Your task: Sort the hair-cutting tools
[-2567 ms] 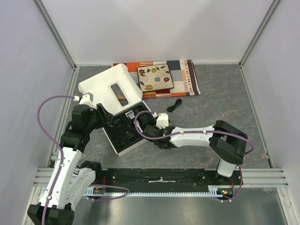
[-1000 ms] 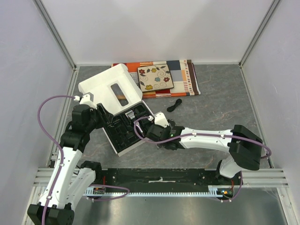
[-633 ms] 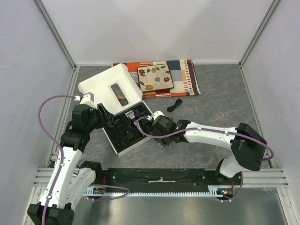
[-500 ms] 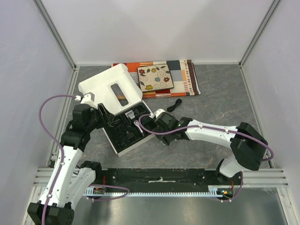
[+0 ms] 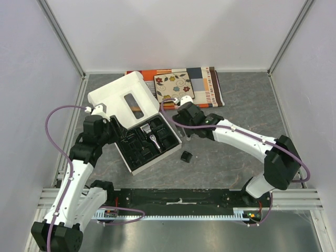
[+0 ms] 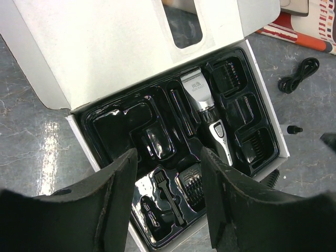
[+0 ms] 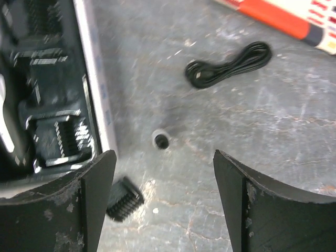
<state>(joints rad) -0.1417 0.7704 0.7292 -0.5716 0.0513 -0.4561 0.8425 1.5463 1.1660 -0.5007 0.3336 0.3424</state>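
Observation:
The black-and-silver hair clipper (image 6: 207, 107) lies in the black tray (image 5: 137, 157) of the open white box, also seen from the top (image 5: 154, 140). A black comb guard (image 5: 185, 156) lies on the table just right of the tray, and it shows in the right wrist view (image 7: 124, 198). A tiny cylinder (image 7: 161, 139) stands near it, also in the left wrist view (image 6: 294, 129). The coiled cord (image 5: 195, 117) lies farther back (image 7: 229, 65). My right gripper (image 5: 180, 131) (image 7: 164, 173) is open and empty above the cylinder. My left gripper (image 5: 113, 131) (image 6: 168, 173) is open and empty over the tray's left corner.
The white lid (image 5: 123, 100) leans back on the far left of the tray. A flowered tile (image 5: 174, 86) rests on a striped cloth (image 5: 210, 89) at the back. Other comb guards and a small brush (image 6: 169, 198) sit in tray pockets.
My right arm has swung from over the tray's right edge back and to the right. The comb guard now shows on the table beside the tray. The left arm has barely moved.

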